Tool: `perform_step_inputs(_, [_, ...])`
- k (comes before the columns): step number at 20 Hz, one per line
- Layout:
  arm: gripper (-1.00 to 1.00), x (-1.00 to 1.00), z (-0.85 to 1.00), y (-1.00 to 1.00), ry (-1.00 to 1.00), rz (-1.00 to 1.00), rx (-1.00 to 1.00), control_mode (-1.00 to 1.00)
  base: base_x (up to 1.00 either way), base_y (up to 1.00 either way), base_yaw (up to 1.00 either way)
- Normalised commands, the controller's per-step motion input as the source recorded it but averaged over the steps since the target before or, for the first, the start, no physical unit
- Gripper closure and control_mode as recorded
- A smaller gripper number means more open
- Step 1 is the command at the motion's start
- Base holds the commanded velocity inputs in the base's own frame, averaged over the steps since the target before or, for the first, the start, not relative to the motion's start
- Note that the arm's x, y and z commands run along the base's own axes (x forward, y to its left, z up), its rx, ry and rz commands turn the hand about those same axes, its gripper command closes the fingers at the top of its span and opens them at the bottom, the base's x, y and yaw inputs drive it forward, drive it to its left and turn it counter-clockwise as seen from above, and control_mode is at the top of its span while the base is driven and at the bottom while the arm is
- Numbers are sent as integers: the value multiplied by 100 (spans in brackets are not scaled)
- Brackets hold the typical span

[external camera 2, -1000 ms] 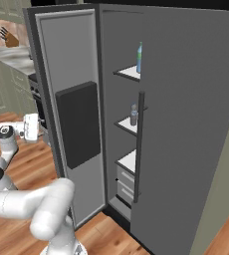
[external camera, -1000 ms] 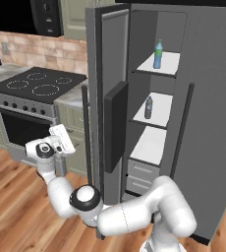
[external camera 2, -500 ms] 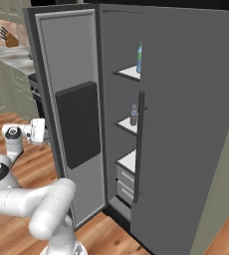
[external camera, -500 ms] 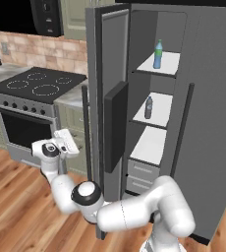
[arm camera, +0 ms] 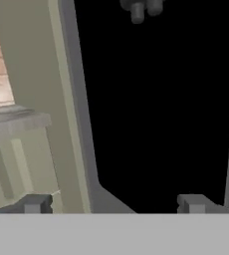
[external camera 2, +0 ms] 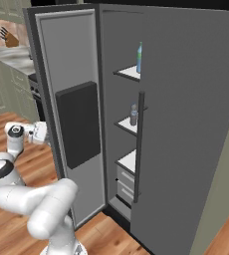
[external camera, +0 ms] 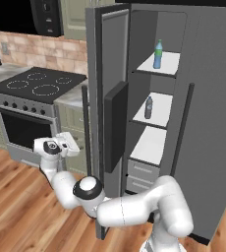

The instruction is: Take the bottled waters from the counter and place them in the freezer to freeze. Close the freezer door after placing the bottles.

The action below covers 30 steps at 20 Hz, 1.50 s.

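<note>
Wood-floor kitchen, freezer (external camera: pixel 156 93) wide open — blue bottle (external camera: pixel 157 54) on its top shelf, grey bottle (external camera: pixel 148 108) one shelf lower. Gripper (external camera: pixel 69 146) (fingers spread, holding nothing) hangs low outside the freezer door (external camera: pixel 114 123) — both bottles beyond the door, well apart from the fingers.

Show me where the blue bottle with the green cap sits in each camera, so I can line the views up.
Left base view: blue bottle upper right of centre, on the freezer's top shelf.
Right base view: upper centre, same shelf.
Hand view: not in it.
Shared landmark: the grey bottle one shelf below.
</note>
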Motion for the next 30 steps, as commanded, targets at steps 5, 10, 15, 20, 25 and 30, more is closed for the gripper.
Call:
perform_step_inputs(5, [-100, 0, -17, -26, 5, 0, 1, -100, 0, 0, 0])
perform_step_inputs(10, [-100, 0, -15, -28, 1, 0, 2, -100, 0, 0, 0])
perform_step_inputs(15, [-100, -2, -6, -37, 0, 0, 5, -100, 0, 0, 0])
perform_step_inputs(20, [-100, -44, 0, -36, 0, -8, 8, -100, 0, 0, 0])
perform_step_inputs(25, [-100, -27, 0, -50, 0, -12, 10, -100, 0, 0, 0])
perform_step_inputs(30, [-100, -1, 0, -75, 0, -11, 14, -100, 0, 0, 0])
